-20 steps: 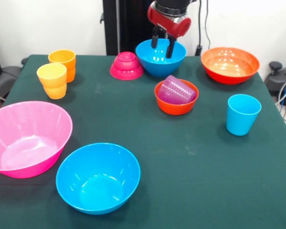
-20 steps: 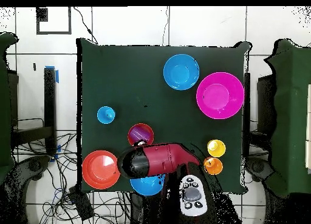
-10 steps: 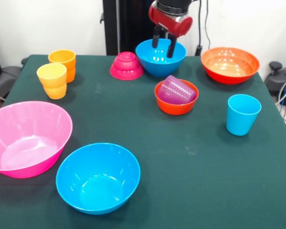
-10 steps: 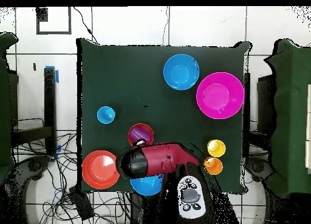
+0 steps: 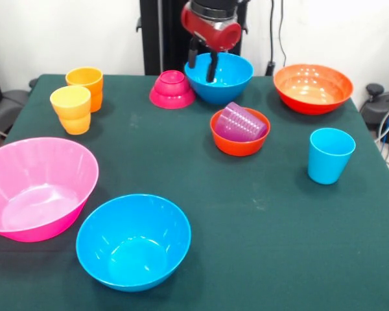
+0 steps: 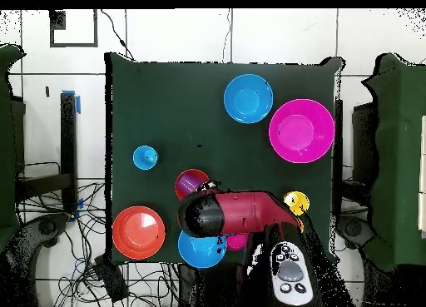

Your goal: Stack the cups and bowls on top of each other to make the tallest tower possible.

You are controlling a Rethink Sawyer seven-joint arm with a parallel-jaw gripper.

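No brand, label or writing can be read on any piece. The gripper is seen at the table's far side, fingers apart and empty, hanging over the left rim of the far blue bowl, just right of the magenta bowl, which lies upside down. The purple cup lies tilted inside the small red bowl near mid-table; nothing else is stacked. The wide red bowl sits far right, the blue cup at the right, apart from the rest. Two orange cups stand touching or nearly so at far left. The pink bowl is cut off by the left edge; the near blue bowl stands beside it. From overhead, the arm hides most of the magenta bowl, part of the far blue bowl and one orange cup; the fingers cannot be made out there.
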